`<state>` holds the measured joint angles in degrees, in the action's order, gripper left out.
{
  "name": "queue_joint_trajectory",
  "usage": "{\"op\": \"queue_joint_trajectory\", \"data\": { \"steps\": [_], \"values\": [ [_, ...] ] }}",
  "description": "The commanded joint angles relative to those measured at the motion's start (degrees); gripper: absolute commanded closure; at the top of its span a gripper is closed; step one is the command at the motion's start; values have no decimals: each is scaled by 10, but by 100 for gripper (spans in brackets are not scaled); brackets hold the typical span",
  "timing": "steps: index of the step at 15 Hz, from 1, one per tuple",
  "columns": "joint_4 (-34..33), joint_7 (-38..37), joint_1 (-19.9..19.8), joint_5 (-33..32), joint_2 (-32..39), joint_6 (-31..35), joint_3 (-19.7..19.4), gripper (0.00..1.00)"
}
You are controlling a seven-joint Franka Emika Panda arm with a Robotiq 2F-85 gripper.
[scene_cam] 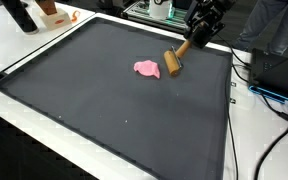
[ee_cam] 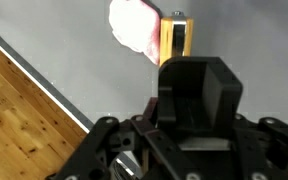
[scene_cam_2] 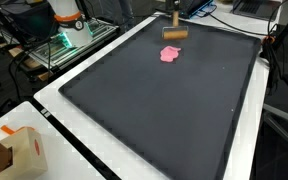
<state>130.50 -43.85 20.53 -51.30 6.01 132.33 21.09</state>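
My tool (scene_cam: 202, 33) hangs near a corner of the worktop (scene_cam: 246, 120); its width I cannot tell; it holds the wooden roller (scene_cam: 173, 64) by the handle, pink lump (scene_cam: 146, 68) beside the head.

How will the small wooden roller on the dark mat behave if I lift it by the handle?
The small wooden roller looks rigid, so it probably won't flex. Its thick head sits at the end away from the tool, so it may swing head-down. Pushed, the rounded-looking head might roll into the crumpled pink lump beside it.
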Motion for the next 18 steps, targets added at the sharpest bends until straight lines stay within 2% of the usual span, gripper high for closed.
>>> {"op": "queue_joint_trajectory", "data": {
  "steps": [1,5,11,18],
  "values": [
    [-26,-66,27,-60,28,-44,-6,76],
    [-52,-101,50,-89,61,-109,0,76],
    [-79,-126,72,-81,89,-114,0,76],
    [-104,-140,92,-85,114,-165,-1,76]
  ]
}}
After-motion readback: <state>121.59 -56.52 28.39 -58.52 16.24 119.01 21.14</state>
